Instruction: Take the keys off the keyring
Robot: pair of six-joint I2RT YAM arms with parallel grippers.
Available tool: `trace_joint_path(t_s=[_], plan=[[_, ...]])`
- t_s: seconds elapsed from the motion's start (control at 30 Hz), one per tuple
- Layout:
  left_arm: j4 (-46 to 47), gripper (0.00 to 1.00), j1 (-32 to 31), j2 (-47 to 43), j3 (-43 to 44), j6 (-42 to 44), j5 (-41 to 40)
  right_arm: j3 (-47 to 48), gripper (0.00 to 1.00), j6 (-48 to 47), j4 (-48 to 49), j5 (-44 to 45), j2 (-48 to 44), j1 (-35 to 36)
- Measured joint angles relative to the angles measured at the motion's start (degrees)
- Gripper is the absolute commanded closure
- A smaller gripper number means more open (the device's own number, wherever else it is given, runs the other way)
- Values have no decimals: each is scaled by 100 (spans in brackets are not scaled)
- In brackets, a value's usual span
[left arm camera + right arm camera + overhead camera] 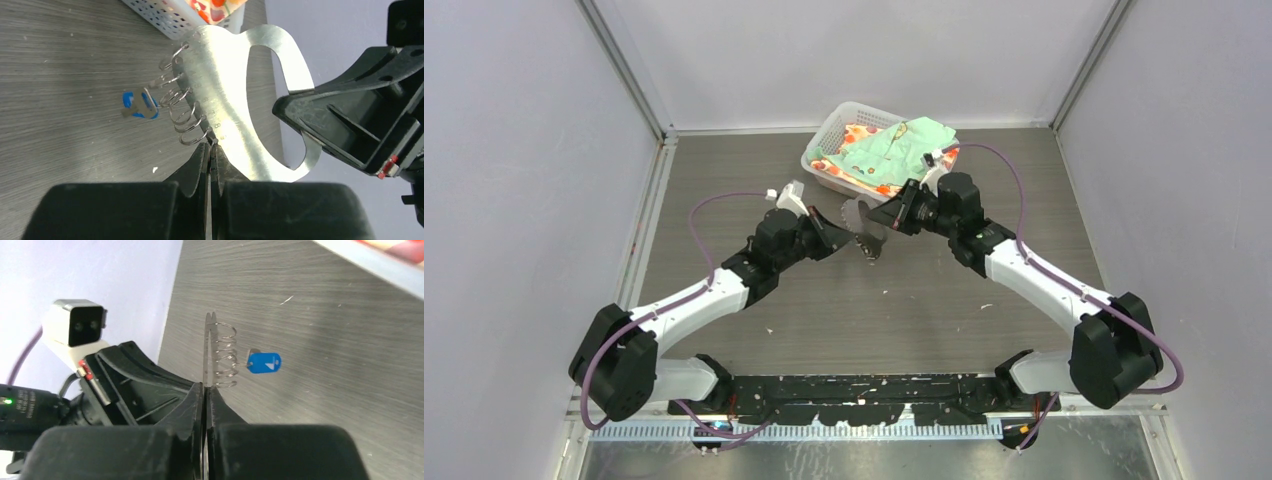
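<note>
Above the centre of the table (pixel 844 330), short of the basket (pixel 824 150) at its far edge, the left gripper (pixel 210 148) and right gripper (pixel 205 388) were each clenched on opposite sides of the keyring (pixel 235 100), apparently to steady it aloft. The blue-headed key (pixel 140 105) hung free from its coils.

Right gripper (pixel 205 388) pinching the keyring (pixel 208 347), seen edge-on.
Its black fingers meet on the thin metal plate rising toward twelve o'clock. Wire rings line the plate's three o'clock side, and a blue-headed key (pixel 264 362) hangs off them above the grey table (pixel 350 390).
</note>
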Motion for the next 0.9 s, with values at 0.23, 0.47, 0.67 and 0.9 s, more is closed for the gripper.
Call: trace_joint_path(t_s=[0.23,0.47,0.67,0.9], plan=[[144,63,20,-44,13,295,299,820,99,-1016,-1419,-179,-2,-46],[-409,58,22,-645,157,1054,422,1561,99,-1810,-2439,-452,-188,-24],[-815,59,83,-1462,201,2052,586,1961,99,-2234,-2990,-866,-446,-24],[-1143,61,275,-1779,481,2918,1421,2356,99,-2723,-3442,-1362,-863,-24]])
